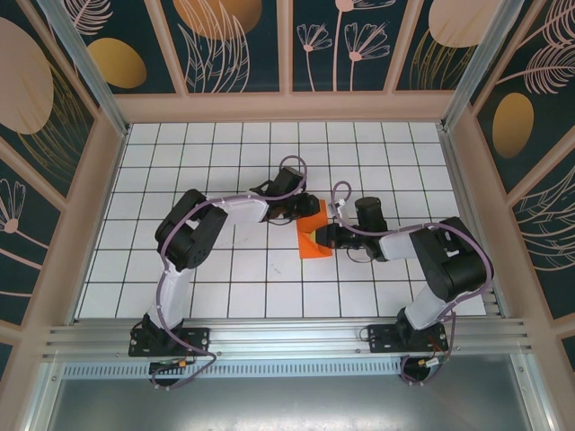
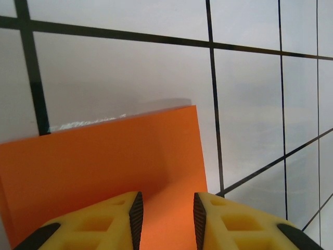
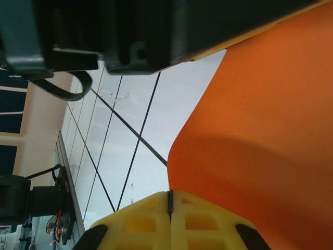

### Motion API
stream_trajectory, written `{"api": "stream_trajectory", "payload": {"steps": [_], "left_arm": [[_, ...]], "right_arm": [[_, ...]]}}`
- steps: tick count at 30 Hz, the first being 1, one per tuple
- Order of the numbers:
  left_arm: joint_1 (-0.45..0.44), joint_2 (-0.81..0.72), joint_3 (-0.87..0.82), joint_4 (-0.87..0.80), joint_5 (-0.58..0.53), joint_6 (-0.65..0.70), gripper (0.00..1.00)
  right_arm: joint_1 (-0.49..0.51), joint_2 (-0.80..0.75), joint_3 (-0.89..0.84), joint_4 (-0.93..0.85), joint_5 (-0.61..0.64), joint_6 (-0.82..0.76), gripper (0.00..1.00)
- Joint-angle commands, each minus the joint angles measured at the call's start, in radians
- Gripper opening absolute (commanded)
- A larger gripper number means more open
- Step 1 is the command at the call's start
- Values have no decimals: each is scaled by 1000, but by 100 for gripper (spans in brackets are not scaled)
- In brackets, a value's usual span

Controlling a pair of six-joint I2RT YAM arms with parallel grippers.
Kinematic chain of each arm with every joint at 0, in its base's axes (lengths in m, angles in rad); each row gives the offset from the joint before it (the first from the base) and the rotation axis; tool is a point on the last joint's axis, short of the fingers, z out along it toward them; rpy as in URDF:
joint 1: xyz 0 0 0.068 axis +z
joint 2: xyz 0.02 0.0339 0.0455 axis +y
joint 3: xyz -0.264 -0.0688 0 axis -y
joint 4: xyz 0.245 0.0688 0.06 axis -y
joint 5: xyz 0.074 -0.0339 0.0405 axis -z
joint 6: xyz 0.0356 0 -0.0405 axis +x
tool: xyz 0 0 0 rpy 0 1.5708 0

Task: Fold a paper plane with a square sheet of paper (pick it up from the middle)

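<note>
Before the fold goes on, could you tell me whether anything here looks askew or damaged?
No tear shows. The square sheet of paper is not lying flat: it bows upward near the shut right claw, which seems to pinch its edge.

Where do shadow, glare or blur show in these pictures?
Top external: even light, all sharp. Left wrist: the paper throws a soft shadow on the table behind its far edge, and the nearest grid line looks blurred. Right wrist: a broad soft shadow crosses the paper, with no glare.
</note>
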Motion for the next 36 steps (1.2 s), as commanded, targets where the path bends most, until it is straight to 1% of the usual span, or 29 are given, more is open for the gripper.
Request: {"api": "stream_trajectory", "payload": {"steps": [1, 5, 9, 12, 15, 19, 22, 24, 26, 30, 33, 36], "left_arm": [[6, 28, 41, -52, 12, 46, 34], [9, 27, 59, -93, 1, 80, 35], [14, -25, 64, -112, -17, 86, 38], [26, -90, 52, -99, -35, 75, 42], [42, -144, 31, -82, -40, 67, 43], [63, -184, -5, -71, -34, 63, 43], [71, -205, -45, -64, -33, 60, 42], [77, -211, -74, -47, -25, 51, 40], [78, -212, -93, -32, -11, 52, 39], [78, -178, -107, -5, 60, 52, 37], [78, -150, -113, 30, 120, 47, 35], [77, -132, -116, 53, 150, 47, 35]], "right_arm": [[-6, -2, 31, -12, -38, -38, 3], [-7, -1, 38, -6, -38, -21, 3], [2, -19, 1, 85, -7, 69, 3], [30, -55, -20, 100, 74, 117, 3], [83, -78, -39, 140, 157, 180, 2], [158, -99, -51, 157, 282, 265, 2], [234, -118, -50, 167, 367, 322, 2], [271, -128, -53, 167, 432, 377, 2], [291, -127, -51, 149, 468, 402, 2], [293, -104, -48, 127, 462, 362, 3], [293, -73, -34, 122, 427, 328, 3], [293, -30, -20, 127, 398, 313, 3]]}}
